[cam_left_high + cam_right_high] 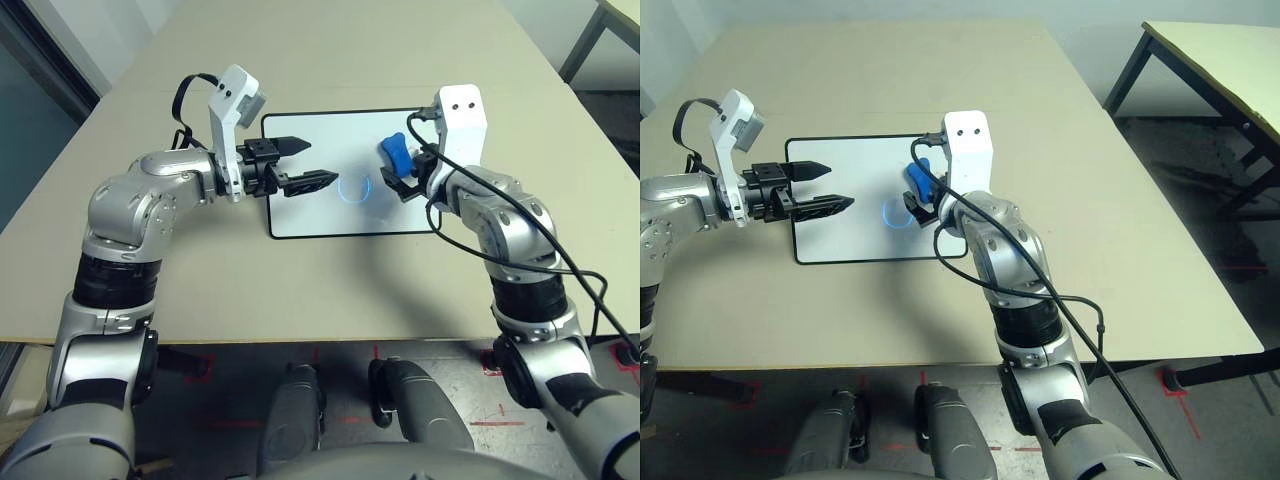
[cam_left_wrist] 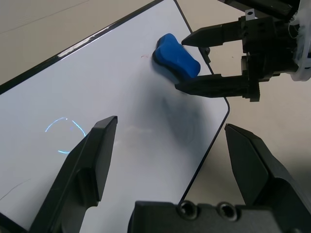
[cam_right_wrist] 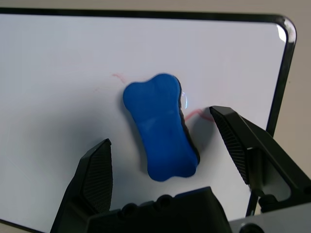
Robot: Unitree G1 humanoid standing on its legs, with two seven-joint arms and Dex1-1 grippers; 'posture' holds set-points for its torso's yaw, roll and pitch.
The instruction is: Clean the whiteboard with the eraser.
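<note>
And here's my right black two-fingered claw (image 3: 160, 145), spread wide and empty, nearer than my left, with the bow-shaped blue eraser (image 3: 158, 128) on the white black-framed board (image 3: 58, 58) just ahead, its long axis running roughly between my fingers!

So the whiteboard (image 1: 330, 215) lay on the table (image 1: 250, 300), and the eraser (image 1: 397, 154) sat on its right half. The blue ring of reflected light was left of the eraser, a bit nearer the robot.
</note>
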